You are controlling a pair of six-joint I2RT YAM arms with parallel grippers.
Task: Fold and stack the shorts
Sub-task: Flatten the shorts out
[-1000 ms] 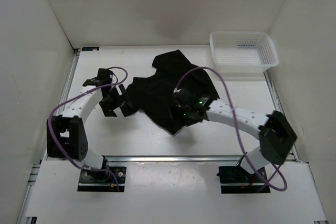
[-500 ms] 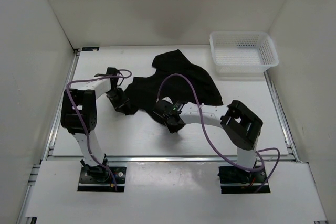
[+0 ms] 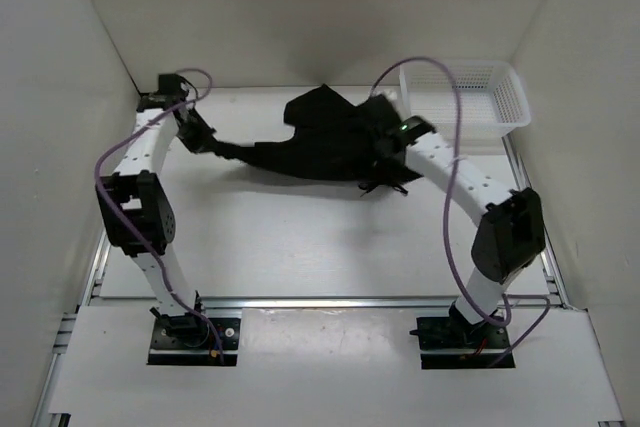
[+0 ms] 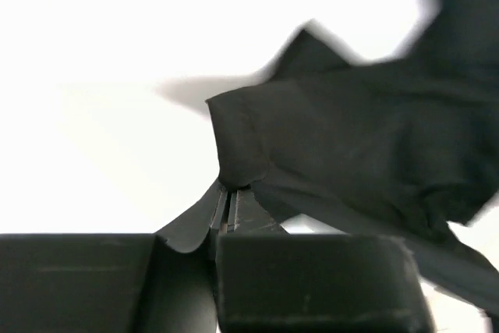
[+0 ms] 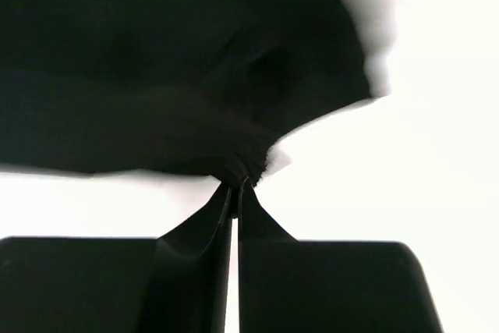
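My left jaws are clamped on a corner of the shorts (image 3: 320,137) at their nine o'clock end, and my right jaws are pinched on the edge near four o'clock. The shorts stretch between them across the worktop's (image 3: 300,247) twelve o'clock half, with the basket (image 3: 515,107) at two.

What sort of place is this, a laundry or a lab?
Probably a lab robot test booth, not a laundry: plain white walls box in a table, and a left arm and right arm bolted at its near edge hold black shorts near a basket.
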